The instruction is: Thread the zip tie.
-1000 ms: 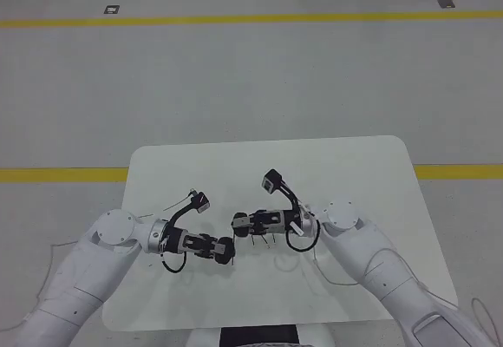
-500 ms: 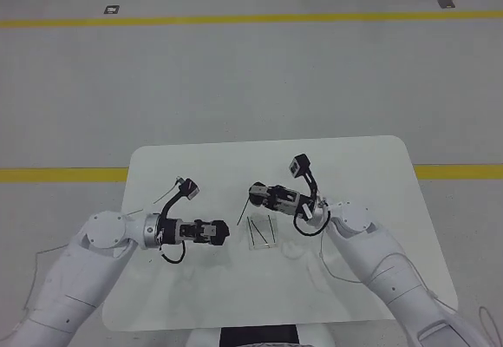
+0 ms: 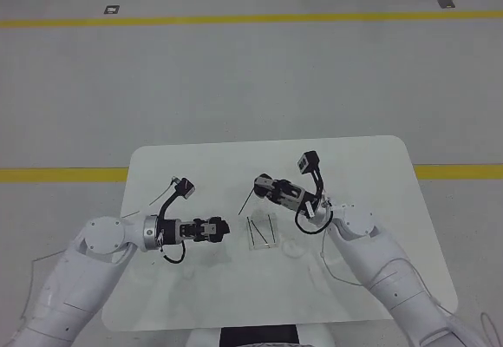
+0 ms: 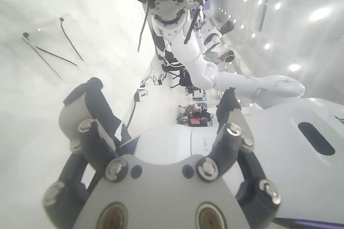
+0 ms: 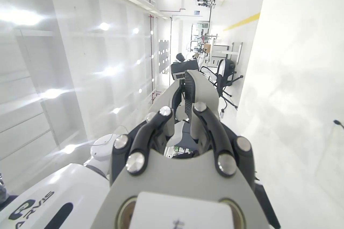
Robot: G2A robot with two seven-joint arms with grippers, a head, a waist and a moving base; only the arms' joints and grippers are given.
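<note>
My right gripper (image 3: 258,185) hangs above the middle of the white table, shut on a black zip tie (image 3: 244,206) whose free end dangles toward the table. In the left wrist view that zip tie (image 4: 142,28) hangs below the right gripper (image 4: 150,3). In the right wrist view the right gripper (image 5: 186,75) has its fingers pressed together. My left gripper (image 3: 225,228) hangs well above the table, left of the tie, open with nothing between its fingers (image 4: 91,85). Three more zip ties (image 4: 51,53) lie on a clear tray (image 3: 252,244).
The clear tray (image 4: 45,31) lies between the two grippers, a little toward the robot. The white table (image 3: 364,173) has bare surface to the far side and to both ends. One tie's head (image 5: 337,122) shows on the table.
Both grippers have drawn back from the tray. The right one rose toward the table's far side with a zip tie in it. The left one moved slightly left and stands open.
</note>
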